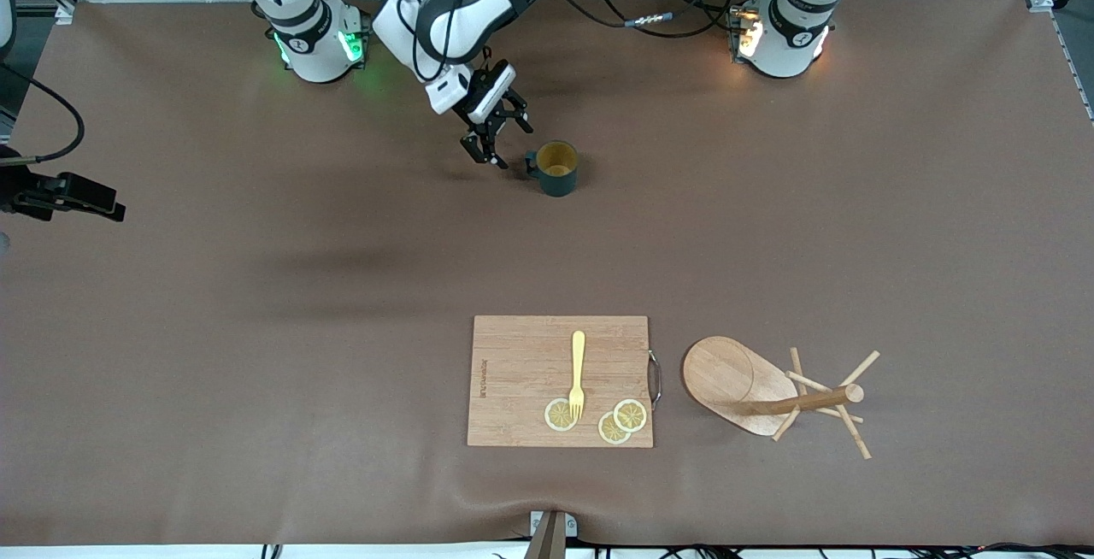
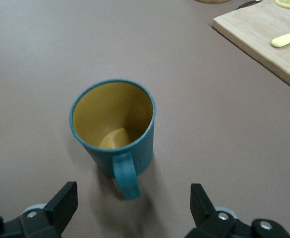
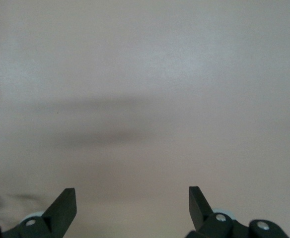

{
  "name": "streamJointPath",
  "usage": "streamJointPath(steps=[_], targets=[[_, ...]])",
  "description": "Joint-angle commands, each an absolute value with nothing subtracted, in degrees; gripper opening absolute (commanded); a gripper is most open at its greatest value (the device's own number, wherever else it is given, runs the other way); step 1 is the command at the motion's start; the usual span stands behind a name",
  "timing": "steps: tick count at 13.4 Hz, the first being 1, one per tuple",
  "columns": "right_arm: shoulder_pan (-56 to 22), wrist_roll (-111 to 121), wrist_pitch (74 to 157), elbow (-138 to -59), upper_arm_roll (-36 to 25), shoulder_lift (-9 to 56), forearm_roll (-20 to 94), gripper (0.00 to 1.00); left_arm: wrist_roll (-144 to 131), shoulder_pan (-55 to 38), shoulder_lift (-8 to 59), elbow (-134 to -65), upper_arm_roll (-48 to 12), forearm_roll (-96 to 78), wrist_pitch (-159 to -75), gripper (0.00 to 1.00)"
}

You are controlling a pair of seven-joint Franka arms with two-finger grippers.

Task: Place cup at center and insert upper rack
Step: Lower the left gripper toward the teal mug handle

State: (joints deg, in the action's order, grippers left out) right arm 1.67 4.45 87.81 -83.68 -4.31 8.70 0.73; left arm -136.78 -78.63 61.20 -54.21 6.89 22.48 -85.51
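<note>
Left gripper point(image 1: 500, 142), jaws spread and empty, hangs just beside the cup point(image 1: 557, 168), which stands upright on the surface, handle toward the gripper. For a sound grasp, close squarely on handle or rim. Right gripper point(image 3: 132, 210) waits, jaws apart. Rack point(image 1: 773, 397) lies toppled beside the board point(image 1: 560, 381).

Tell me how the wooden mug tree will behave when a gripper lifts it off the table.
The upper rack lies on its side, so it rests on pegs and the base's edge and may rock or pivot when nudged. It looks rigid wood, unlikely to flex. The wide oval base probably makes it bottom-heavy, so held by the post it could swing.
</note>
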Motion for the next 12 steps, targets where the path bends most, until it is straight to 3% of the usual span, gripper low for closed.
streamJointPath(steps=[1, 7, 8, 12], targets=[[2.29, 3.51, 87.45, -82.71, -3.60, 8.88, 0.44, 1.00, -138.07, -78.75, 65.21, -49.92, 7.29, 23.20, -84.29, 1.00], [2.37, 3.43, 87.63, -82.71, -3.60, 8.96, 0.44, 1.00, -138.69, -78.49, 66.18, -50.01, 8.96, 20.40, -83.15, 1.00], [2.55, 3.43, 87.71, -82.71, -3.60, 8.96, 0.44, 1.00, -138.60, -78.40, 66.18, -50.01, 9.49, 19.43, -82.01, 0.92], [2.37, 3.43, 87.80, -82.62, -3.60, 8.96, 0.44, 1.00, -138.52, -77.70, 66.27, -50.10, 10.46, 18.11, -81.30, 0.84]])
